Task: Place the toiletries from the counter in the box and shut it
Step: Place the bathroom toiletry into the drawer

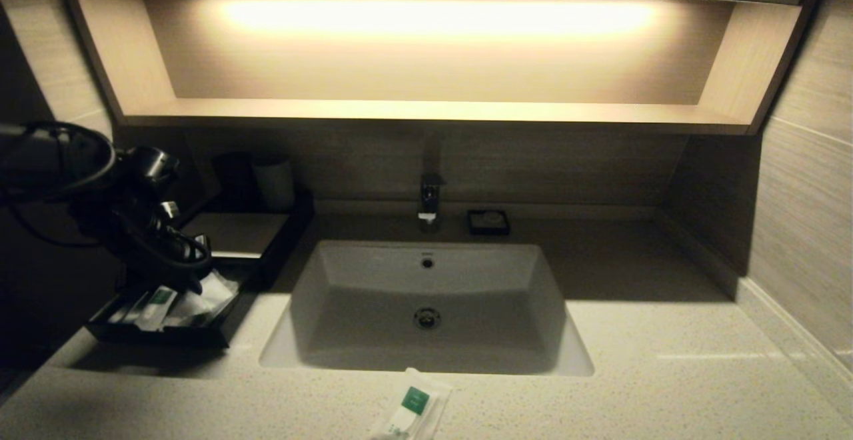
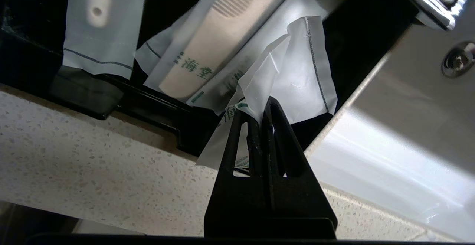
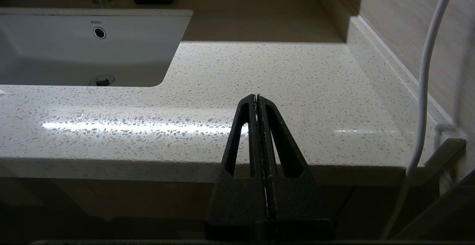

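**Left gripper pinches a packet at the tray**

The left gripper [image 2: 256, 113] is clamped on a crumpled white packet [image 2: 297, 74] over the box [image 1: 166, 333] tray — apparently touching two packets inside. Another packet [image 1: 413, 410] lies on the counter [image 1: 666, 373]. The right gripper [image 3: 257, 98] rests closed, empty.

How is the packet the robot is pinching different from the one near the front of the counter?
The pinched packet hangs crumpled from the left gripper over the tray; the counter packet lies flat and untouched, its green label showing. Both are white see-through plastic.
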### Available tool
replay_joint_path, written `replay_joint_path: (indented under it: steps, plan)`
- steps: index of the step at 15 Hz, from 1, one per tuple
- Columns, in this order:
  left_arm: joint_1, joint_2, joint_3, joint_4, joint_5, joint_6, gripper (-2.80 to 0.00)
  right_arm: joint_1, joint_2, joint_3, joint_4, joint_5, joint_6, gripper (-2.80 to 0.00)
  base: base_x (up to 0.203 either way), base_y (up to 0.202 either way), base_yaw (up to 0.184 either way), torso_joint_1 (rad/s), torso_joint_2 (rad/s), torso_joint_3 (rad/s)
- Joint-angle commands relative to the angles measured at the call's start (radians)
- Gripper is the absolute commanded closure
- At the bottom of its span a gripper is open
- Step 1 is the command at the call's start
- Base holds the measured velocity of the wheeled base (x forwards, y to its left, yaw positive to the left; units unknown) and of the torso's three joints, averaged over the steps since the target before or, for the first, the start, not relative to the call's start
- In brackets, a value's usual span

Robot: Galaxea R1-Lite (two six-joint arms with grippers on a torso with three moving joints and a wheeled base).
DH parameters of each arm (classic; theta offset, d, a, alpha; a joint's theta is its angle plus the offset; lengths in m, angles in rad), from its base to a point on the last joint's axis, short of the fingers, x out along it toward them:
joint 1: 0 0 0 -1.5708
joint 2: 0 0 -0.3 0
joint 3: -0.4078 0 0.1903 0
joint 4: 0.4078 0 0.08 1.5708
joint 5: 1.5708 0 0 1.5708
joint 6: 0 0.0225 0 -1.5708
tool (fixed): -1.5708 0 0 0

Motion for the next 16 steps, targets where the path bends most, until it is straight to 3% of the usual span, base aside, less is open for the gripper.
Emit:
replay_joint_path:
  steps: [1,11,12,16]
  plan:
    - [0.001,0.019,-0.001,0.0,0.001,-0.014,0.0,0.0,0.0,0.002,0.0,0.0,0.0,0.0,0.0,0.0,0.0,0.0,0.0,0.0]
    - [0.033,0.05,-0.002,-0.003,0.019,-0.019,0.0,0.0,0.0,0.002,0.0,0.0,0.0,0.0,0.0,0.0,0.0,0.0,0.0,0.0]
    - [0.033,0.047,-0.003,-0.002,0.018,-0.019,-2.8,0.0,0.0,0.002,0.0,0.0,0.0,0.0,0.0,0.0,0.0,0.0,0.0,0.0]
    - [0.032,0.008,-0.001,0.006,0.016,-0.019,-2.8,0.0,0.0,0.002,0.0,0.0,0.0,0.0,0.0,0.0,0.0,0.0,0.0,0.0]
